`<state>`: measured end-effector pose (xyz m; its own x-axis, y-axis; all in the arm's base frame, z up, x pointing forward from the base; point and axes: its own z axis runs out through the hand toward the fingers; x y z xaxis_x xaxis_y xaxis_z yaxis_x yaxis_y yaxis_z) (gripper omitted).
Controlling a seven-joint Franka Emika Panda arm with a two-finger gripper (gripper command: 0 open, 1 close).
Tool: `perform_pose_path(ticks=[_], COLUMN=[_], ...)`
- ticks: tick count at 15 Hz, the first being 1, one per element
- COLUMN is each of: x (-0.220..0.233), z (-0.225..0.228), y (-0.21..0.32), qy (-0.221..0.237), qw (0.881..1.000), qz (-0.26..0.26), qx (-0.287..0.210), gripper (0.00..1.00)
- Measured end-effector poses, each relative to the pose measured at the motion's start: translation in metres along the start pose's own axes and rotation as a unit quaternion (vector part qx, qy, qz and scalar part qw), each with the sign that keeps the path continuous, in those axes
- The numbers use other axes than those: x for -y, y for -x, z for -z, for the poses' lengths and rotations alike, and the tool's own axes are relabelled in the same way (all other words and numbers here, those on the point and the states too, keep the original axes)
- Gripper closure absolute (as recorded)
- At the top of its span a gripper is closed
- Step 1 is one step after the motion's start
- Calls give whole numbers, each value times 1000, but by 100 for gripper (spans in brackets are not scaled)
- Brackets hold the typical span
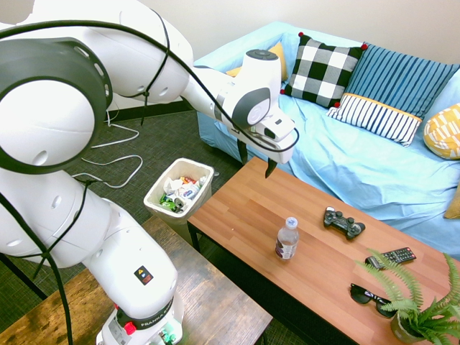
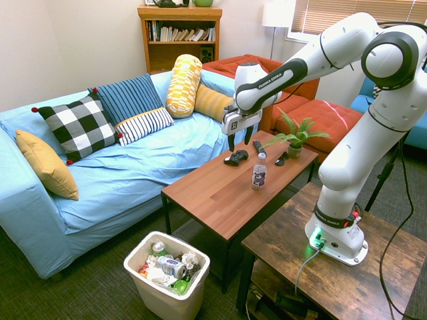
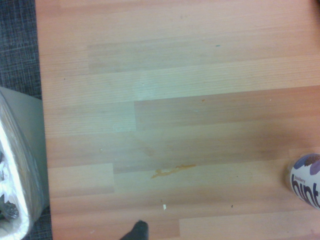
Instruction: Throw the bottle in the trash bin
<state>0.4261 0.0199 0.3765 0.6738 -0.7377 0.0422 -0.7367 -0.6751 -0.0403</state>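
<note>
A small clear bottle (image 1: 287,239) with a white cap and dark label band stands upright near the middle of the wooden coffee table (image 1: 251,208). It is also seen on the table (image 2: 213,193) as bottle (image 2: 259,173), and its label shows at the edge of the wrist view (image 3: 306,181). My gripper (image 1: 255,159) hangs open and empty high above the table's trash-bin end, well apart from the bottle; in the other view the gripper (image 2: 239,139) hovers above bare table top, away from the controller. The white trash bin (image 1: 157,192), filled with litter, stands on the floor off the table's end; trash bin (image 2: 137,259), bin wall (image 3: 20,165).
On the table lie a black game controller (image 1: 343,221), a remote (image 1: 390,256), sunglasses (image 1: 370,297) and a potted fern (image 1: 420,309). A blue sofa (image 1: 359,165) with cushions runs along the table's far side. A darker wooden table (image 1: 208,302) stands beside it.
</note>
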Motion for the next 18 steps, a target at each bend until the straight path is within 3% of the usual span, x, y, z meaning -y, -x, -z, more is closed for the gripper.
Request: perform_pose_path(ticks=[4,8,18], x=[-7,-49,-90], z=[5,10,-90], y=[-15,-65,-100], qy=[-2,5,51], qw=[1000,997,985], qz=[-15,-72,-164], qx=[-6,-22,0], gripper=[0,0,0])
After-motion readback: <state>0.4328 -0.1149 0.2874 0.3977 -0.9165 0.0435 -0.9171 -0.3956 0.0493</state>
